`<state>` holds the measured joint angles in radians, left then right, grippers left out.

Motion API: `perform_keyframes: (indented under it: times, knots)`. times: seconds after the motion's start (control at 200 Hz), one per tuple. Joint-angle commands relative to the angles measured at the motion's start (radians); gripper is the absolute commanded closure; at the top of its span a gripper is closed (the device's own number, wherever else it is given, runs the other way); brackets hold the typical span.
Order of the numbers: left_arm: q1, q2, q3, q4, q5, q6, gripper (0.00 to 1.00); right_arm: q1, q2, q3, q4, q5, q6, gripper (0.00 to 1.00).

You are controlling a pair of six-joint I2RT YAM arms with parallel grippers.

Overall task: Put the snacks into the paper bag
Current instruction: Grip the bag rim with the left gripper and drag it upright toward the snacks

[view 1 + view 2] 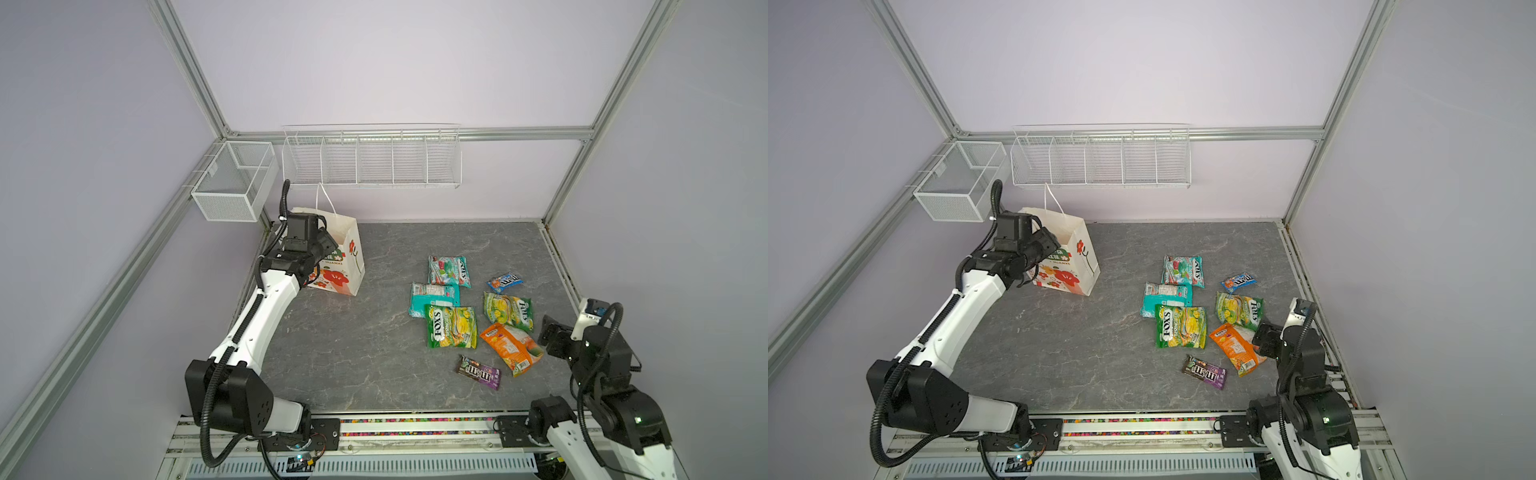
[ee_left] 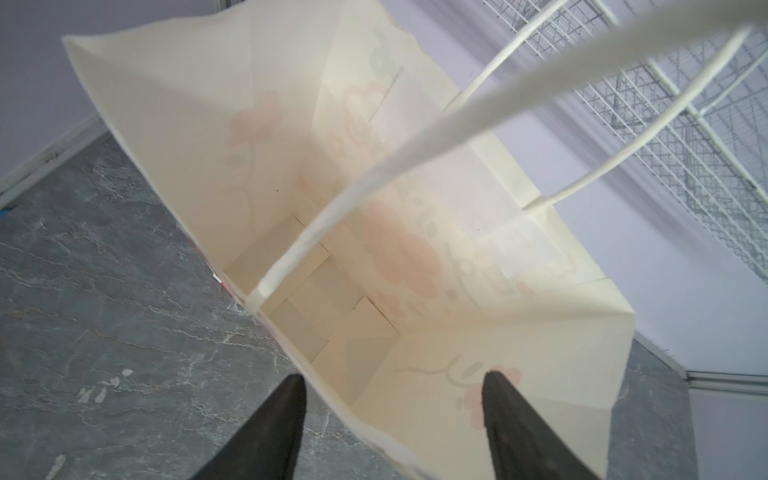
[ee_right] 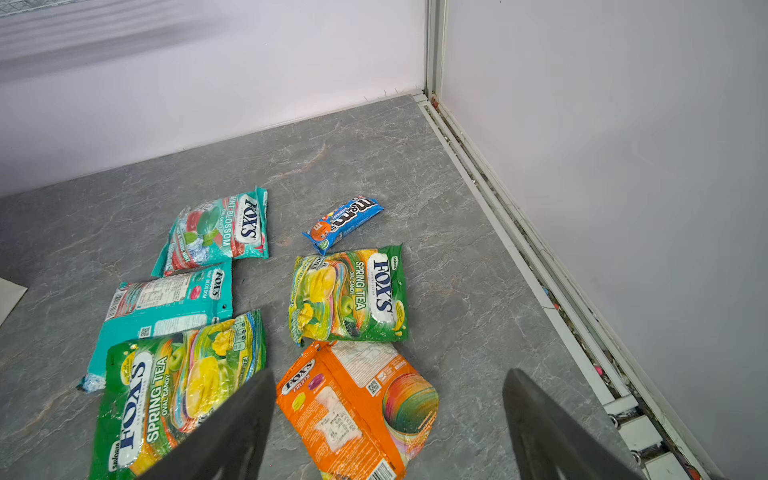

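The left claw (image 2: 395,374) has its fingers moderately apart, astride the near rim of the paper bag (image 1: 352,257). One finger is outside above the surface (image 1: 365,340) and the other is inside the bag's mouth, with the paper wall between them. Whether either finger touches the paper is hard to tell. The bag stands upright at the far left of the surface, and its folded bottom shows in the left wrist view. A white cord handle (image 2: 415,145) arches across the mouth.

The right claw (image 3: 390,370) is spread wide and holds nothing, at the near right above the orange packet (image 1: 512,348). The snacks lie flat right of the middle, well apart from the bag. The far teal packet (image 1: 449,270) lies just beyond the near teal packet (image 1: 432,297), whose near edge is overlapped by the left green-yellow packet (image 1: 452,327). The right green-yellow packet (image 1: 508,311) touches the orange one. The blue M&M's (image 1: 504,282) lies farther right, and the dark brown M&M's (image 1: 478,371) lies nearest.

White wire baskets (image 1: 372,162) hang on the far wall.
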<state>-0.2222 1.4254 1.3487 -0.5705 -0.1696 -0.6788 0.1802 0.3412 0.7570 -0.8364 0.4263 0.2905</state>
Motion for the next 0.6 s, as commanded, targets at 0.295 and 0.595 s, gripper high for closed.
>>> perform_keyframes:
  times: [0.295, 0.595]
  knots:
    - [-0.003, -0.01, -0.003, -0.011, -0.019, 0.015, 0.82, 0.007, -0.027, -0.021, 0.032, 0.018, -0.013, 0.12]
    - [-0.003, -0.051, 0.008, -0.036, -0.027, 0.044, 0.96, 0.007, -0.028, -0.021, 0.033, 0.022, -0.013, 0.12]
